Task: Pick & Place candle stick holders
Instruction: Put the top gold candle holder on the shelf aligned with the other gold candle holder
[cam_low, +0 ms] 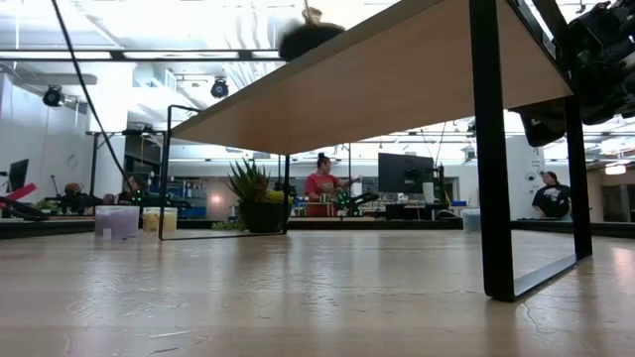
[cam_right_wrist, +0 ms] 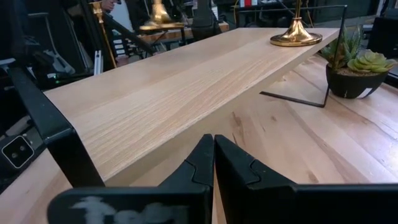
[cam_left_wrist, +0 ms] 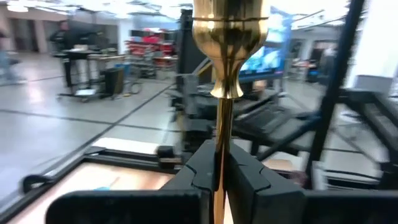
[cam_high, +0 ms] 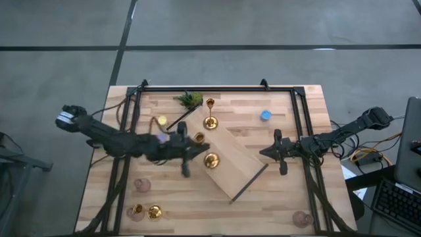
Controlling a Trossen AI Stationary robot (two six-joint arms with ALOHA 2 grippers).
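Note:
My left gripper [cam_high: 196, 149] reaches in from the table's left and is shut on a gold candle stick holder [cam_left_wrist: 229, 43]. That holder shows over the near-left end of the wooden shelf [cam_high: 230, 164]. A second gold holder [cam_high: 210, 122] stands by its round base on the shelf's far corner, and a third [cam_high: 154, 212] stands at the table's near left. Pinkish glass cups sit at the near left [cam_high: 141, 185], [cam_high: 136, 212] and the near right [cam_high: 302, 218]. My right gripper [cam_right_wrist: 213, 149] is shut on nothing and waits by the shelf's right end. My left gripper pinches the holder's slim stem [cam_left_wrist: 221, 146] between its two fingers [cam_left_wrist: 199, 168], below the cup. The fingers come about level from the table's left and lie across the stem. The holder stays upright with its cup above the fingers. I cannot tell whether its base [cam_high: 211, 160] touches the shelf.
A green plant sprig [cam_high: 189, 99] sits at the far edge. Tealight discs lie on the table: yellow [cam_high: 161, 122] and blue [cam_high: 265, 116]. The shelf's black metal legs [cam_low: 493, 149] stand on the tabletop. People and desks show in the room beyond.

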